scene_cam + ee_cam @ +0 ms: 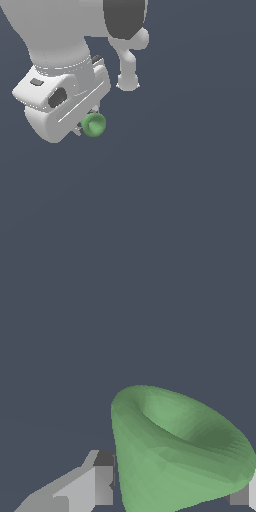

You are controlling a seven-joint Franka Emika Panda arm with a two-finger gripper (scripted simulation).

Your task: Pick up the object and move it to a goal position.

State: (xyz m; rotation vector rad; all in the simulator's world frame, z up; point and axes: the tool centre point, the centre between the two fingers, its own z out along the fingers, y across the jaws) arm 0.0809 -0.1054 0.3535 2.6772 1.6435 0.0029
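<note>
No readable text, labels, brands, numbers or signs anywhere in either view: none on the white gripper housing, none on the green piece between its fingers, none on the plain backdrop.

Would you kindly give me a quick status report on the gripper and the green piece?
Gripper shut on green cup-shaped piece, fingers on either side. Piece's open rim plain in wrist view. Nothing else seen around it, no obstruction.

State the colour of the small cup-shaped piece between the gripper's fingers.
The cup-shaped piece is plain matte green, seen best in the wrist view.
</note>
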